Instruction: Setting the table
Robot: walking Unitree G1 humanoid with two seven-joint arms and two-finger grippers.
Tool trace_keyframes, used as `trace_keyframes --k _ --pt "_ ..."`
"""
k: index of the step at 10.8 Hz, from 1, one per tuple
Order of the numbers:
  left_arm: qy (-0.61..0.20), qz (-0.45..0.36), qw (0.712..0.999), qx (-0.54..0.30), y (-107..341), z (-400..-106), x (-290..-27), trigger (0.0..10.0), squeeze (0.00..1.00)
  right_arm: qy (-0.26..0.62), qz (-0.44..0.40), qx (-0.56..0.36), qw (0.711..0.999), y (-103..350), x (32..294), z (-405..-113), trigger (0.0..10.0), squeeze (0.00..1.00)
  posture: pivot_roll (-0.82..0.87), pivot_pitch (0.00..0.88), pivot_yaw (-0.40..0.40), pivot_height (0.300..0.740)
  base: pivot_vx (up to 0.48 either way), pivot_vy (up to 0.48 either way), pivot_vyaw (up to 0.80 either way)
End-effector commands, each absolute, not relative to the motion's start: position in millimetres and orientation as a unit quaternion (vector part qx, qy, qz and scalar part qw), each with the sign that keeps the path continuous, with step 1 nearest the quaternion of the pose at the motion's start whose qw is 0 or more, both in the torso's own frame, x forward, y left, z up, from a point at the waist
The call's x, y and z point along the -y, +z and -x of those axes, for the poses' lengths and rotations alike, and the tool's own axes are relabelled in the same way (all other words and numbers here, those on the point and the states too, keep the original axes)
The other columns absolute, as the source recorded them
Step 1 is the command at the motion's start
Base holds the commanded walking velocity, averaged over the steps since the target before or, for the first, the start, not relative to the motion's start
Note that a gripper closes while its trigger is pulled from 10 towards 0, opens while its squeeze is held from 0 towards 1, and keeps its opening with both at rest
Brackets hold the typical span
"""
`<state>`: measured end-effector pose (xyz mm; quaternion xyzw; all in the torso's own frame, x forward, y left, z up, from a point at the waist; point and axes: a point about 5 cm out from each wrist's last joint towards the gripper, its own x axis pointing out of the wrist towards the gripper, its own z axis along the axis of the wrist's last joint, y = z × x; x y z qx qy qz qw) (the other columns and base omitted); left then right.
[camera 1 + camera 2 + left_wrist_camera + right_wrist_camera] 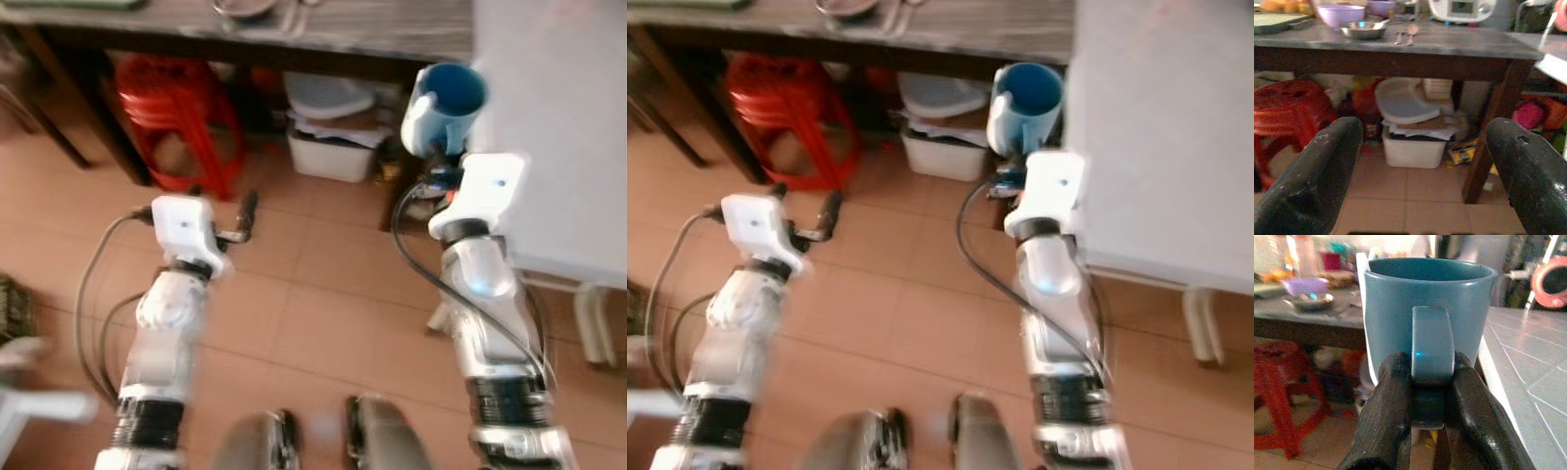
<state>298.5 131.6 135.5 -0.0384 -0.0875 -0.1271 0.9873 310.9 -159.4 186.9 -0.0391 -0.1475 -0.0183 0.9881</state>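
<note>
**Blue mug held at the corner of the white desk**

A white desk (558,117) takes up the upper right of the head views, its tiled top running off the right edge. Across the top of the frame runs a dark wooden desk (372,39), and in the left wrist view its top carries a pink bowl (1341,13), a metal bowl (1362,30) just beside it, and cutlery (1405,35) a little further along. Below the wooden desk, on the tan tiled floor (313,294), a red plastic stool (176,117) stands at upper left, and a white bin (333,152) piled with lids and papers stands in the upper middle.

The right pincer (1427,396) sits in the upper right of the frame, just beside the white desk's near corner, with its two black fingers (1388,421) clamped on the handle of a blue mug (446,103). The mug is upright, its mouth open to the top, in the air between the two desks.

The left pincer (1420,161) hangs at middle left over the floor, fingers wide apart and holding nothing.
</note>
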Motion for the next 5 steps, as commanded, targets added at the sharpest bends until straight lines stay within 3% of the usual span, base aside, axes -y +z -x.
trace_keyframes --k 1,5 --pt "-0.119 0.029 0.988 0.09 135.9 -298.1 -138.7 10.0 0.0 -0.012 0.034 0.17 0.985 196.7 154.3 -310.5 10.0 0.0 -0.06 0.174 0.049 0.74 0.469 0.0 0.0" --pt "-0.122 0.023 0.988 0.093 136.0 -298.6 -133.9 10.0 0.0 0.006 0.068 0.187 0.98 200.7 147.2 -308.7 10.0 0.0 -0.07 0.175 0.05 0.74 0.48 0.0 0.0"
